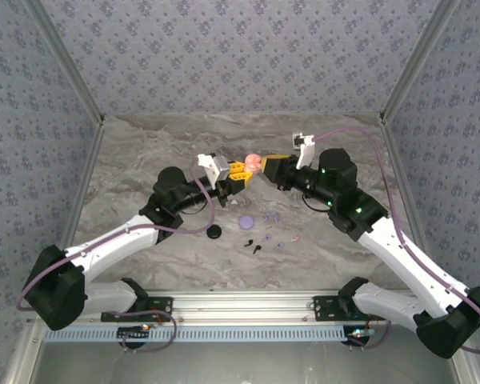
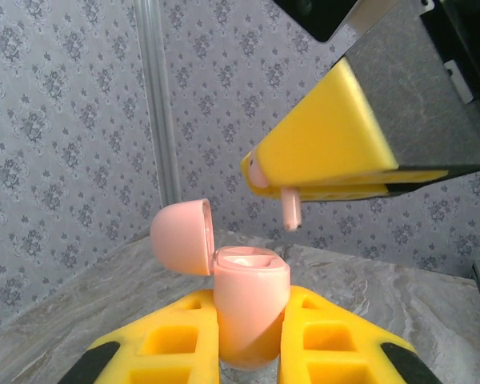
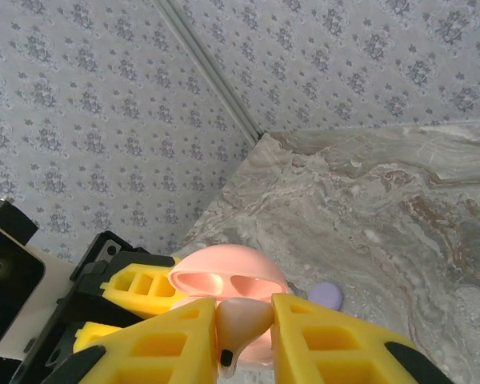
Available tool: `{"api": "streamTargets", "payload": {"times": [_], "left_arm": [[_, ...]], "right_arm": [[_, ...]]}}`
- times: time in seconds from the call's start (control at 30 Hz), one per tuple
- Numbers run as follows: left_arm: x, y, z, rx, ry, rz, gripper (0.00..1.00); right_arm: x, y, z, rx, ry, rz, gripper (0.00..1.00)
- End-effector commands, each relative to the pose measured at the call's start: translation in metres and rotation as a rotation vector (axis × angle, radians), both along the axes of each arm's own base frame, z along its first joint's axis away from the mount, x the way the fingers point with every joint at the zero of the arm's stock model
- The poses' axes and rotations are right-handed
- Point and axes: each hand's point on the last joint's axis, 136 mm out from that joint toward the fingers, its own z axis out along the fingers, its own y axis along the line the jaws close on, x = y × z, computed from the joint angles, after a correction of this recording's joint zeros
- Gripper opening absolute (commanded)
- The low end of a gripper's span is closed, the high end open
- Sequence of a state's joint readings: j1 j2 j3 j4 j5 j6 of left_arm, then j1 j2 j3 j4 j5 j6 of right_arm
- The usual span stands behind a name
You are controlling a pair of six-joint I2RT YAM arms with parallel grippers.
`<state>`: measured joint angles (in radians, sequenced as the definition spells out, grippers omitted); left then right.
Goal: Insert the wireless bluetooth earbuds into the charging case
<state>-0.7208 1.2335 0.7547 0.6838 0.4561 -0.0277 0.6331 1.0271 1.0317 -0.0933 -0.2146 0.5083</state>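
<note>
My left gripper (image 2: 252,308) is shut on the pale pink charging case (image 2: 252,300), holding it upright above the table with its lid (image 2: 182,238) swung open to the left. My right gripper (image 3: 242,316) is shut on a pale pink earbud (image 3: 244,324). The earbud's stem (image 2: 289,210) hangs down from the yellow fingers (image 2: 328,152), just above the case's open top and apart from it. From above, the two grippers (image 1: 238,170) (image 1: 266,168) meet tip to tip around the case (image 1: 254,164). Lilac buds (image 1: 270,217) and black buds (image 1: 253,245) lie loose on the table.
A round lilac case (image 1: 246,221) and a round black case (image 1: 214,232) sit on the marble table below the grippers, and the lilac case (image 3: 326,294) lies in the open. Patterned walls enclose the back and sides. A metal rail (image 1: 240,304) runs along the near edge.
</note>
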Motion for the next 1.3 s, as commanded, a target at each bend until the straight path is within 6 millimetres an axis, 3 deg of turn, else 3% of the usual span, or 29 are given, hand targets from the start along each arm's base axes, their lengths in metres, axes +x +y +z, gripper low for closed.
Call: {"api": "streamTargets", "payload": {"times": [0.0,0.4,0.9,1.17,1.27], "left_arm": [[-0.004,-0.003,0.027,-0.058,-0.048,-0.017,0.00],[-0.004,-0.003,0.025,-0.054,-0.042,-0.020,0.00],[-0.004,-0.004,0.028,-0.060,-0.045,-0.017,0.00],[-0.004,-0.004,0.028,-0.062,-0.046,-0.014,0.00],[-0.004,-0.004,0.028,-0.063,-0.046,-0.017,0.00]], "right_arm": [[0.000,0.006,0.022,0.039,-0.046,0.011,0.25],[0.005,0.004,0.022,0.020,-0.066,-0.023,0.24],[0.005,0.012,0.004,-0.023,-0.017,0.010,0.25],[-0.002,0.016,0.004,-0.041,0.011,0.059,0.29],[-0.002,0.015,0.007,-0.041,0.008,0.061,0.37]]}}
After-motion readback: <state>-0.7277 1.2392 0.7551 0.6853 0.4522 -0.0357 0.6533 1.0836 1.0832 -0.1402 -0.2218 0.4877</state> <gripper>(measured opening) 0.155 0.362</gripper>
